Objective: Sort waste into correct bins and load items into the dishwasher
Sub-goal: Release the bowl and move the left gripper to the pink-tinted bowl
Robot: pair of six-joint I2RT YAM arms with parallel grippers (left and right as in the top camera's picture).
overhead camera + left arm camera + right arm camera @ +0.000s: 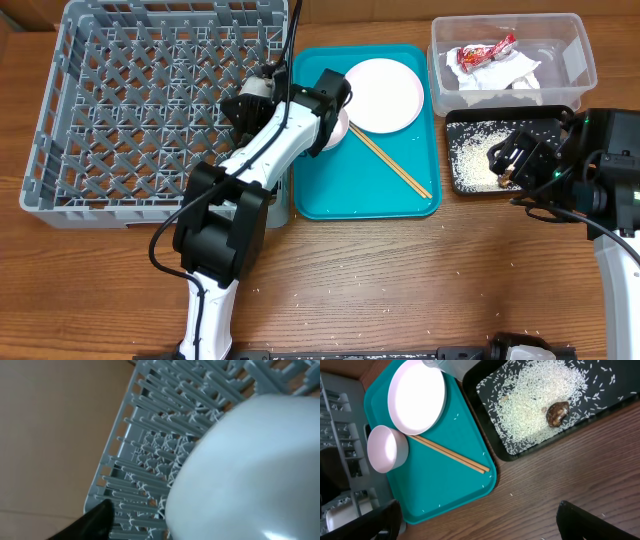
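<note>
white vessel looms over the rack, left grip unclear

white vessel [250,470], bowl or cup i cannot tell, fills the right half of the left wrist view and is cut off by the frame. beneath it runs a corner of the grey dish rack [160,110], lattice wall and pegs in sight. only one dark finger [95,521] of the left gripper [258,88] shows, low at the left and apart from the vessel. the other finger is hidden, so whether the jaws clasp the vessel i cannot tell.

from overhead the left arm [280,150] crosses the rack's right wall and covers part of a bowl [387,449] on the teal tray [350,195]. the plate [383,95] sits at that tray's far edge, just beside the bowl. chopsticks [392,162] lie slantwise toward the near right corner.

a narrow strip of table [420,270] parts the teal tray from the black tray [487,427], where rice [530,405] and a brown scrap [557,413] lie. the right gripper [477,510] hangs at the black tray, jaws spread wide with nothing between them. behind it the clear tub [575,50] holds the wrapper [485,52] and napkin [500,78]. broad bare wood, flecked with loose grains, lies in front of both trays.
</note>
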